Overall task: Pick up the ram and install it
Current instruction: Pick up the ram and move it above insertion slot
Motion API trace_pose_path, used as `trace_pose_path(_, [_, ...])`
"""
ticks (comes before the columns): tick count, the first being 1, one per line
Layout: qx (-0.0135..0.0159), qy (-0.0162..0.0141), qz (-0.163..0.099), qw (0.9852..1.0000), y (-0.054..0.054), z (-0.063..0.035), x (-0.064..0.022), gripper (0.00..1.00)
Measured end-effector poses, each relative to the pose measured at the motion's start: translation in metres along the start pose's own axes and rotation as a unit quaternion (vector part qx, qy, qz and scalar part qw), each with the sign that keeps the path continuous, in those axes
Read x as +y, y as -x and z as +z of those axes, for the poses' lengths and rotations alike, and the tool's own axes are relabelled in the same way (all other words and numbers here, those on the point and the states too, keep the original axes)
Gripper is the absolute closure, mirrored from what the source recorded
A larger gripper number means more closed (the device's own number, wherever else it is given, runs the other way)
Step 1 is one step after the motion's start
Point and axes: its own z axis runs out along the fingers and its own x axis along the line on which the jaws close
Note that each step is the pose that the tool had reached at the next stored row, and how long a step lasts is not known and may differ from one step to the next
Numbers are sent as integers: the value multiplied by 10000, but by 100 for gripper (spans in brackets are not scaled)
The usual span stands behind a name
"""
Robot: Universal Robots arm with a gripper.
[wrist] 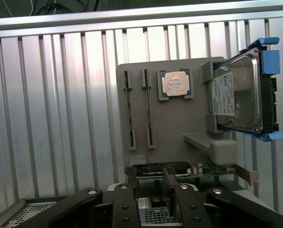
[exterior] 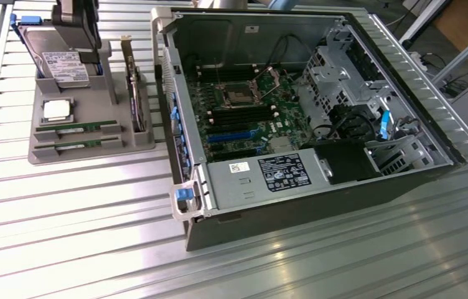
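Ribbed metal table [exterior: 68,205], grey parts tray [wrist: 179,118] w/ ram [exterior: 77,128]; gripper [wrist: 150,176] apart (empty) above.

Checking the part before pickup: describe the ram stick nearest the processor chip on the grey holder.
The ram stick is a long, thin green board standing on edge in the grey holder, with its ends seated in two slotted blocks. It lies beside the processor chip and parallel to a second stick. Only the holder touches it.

Exterior view: high, oblique, looking down over counter [exterior: 68,218]; computer case [exterior: 317,215] at exterior view's right, parts tray [exterior: 134,146] at its left. Wrist view: nearer, facing parts tray [wrist: 179,118] past hand [wrist: 148,173]. Shared: parts tray, hard drive [exterior: 64,65] [wrist: 241,90].
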Motion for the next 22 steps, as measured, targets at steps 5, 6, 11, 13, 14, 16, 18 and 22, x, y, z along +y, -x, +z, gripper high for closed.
trace_pose_path(5, [0, 0, 0, 10000, -1, 33, -1, 64])
trace_pose_path(6, [0, 0, 0, 10000, -1, 39, -1, 64])
trace_pose_path(11, [0, 0, 0, 10000, -2, 71, -3, 64])
trace_pose_path(13, [0, 0, 0, 10000, -2, 80, -3, 64])
trace_pose_path(14, [0, 0, 0, 10000, -2, 84, -3, 64])
trace_pose_path(16, [0, 0, 0, 10000, -2, 100, -4, 64])
trace_pose_path(18, [0, 0, 0, 10000, -3, 113, -4, 64])
trace_pose_path(22, [0, 0, 0, 10000, -3, 134, -4, 64])
